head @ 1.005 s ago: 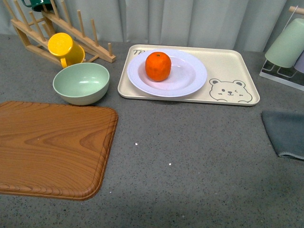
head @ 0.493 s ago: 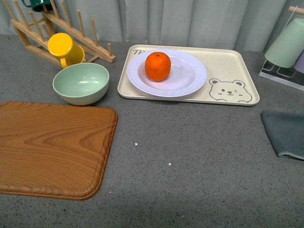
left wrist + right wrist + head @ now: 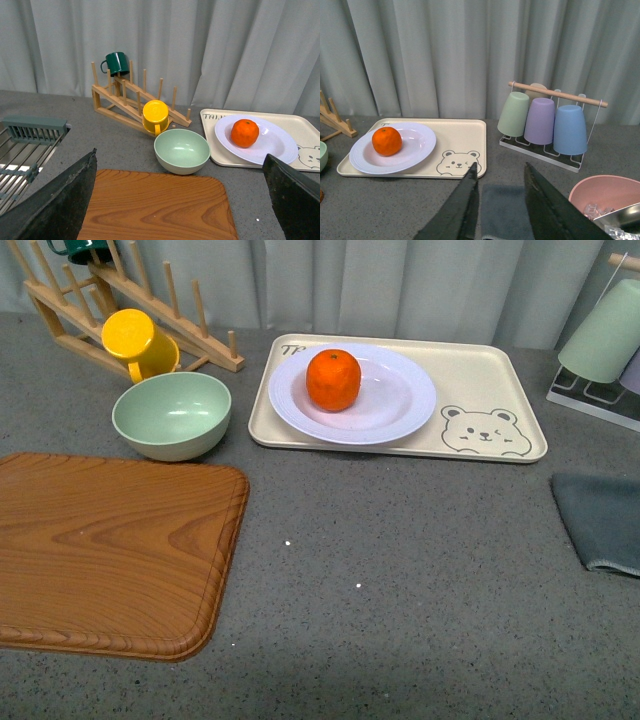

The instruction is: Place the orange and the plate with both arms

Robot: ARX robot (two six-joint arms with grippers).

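Note:
The orange [image 3: 333, 379] sits on the left part of the pale lavender plate [image 3: 400, 405], which rests on the beige bear tray [image 3: 480, 375] at the back of the table. Both also show in the left wrist view, orange [image 3: 244, 133] on plate [image 3: 272, 145], and in the right wrist view, orange [image 3: 387, 141] on plate [image 3: 415, 150]. Neither arm shows in the front view. My left gripper [image 3: 180, 200] is open and empty, above the wooden board [image 3: 155, 207]. My right gripper [image 3: 500, 192] is partly closed and empty, above a grey cloth [image 3: 502, 212].
A mint-green bowl [image 3: 172, 415] and a yellow mug [image 3: 138, 344] on a wooden rack [image 3: 130, 305] stand left of the tray. The wooden board [image 3: 110, 550] lies front left, the grey cloth [image 3: 603, 520] at the right. A cup stand [image 3: 545, 122] and a pink bowl [image 3: 605, 197] are further right.

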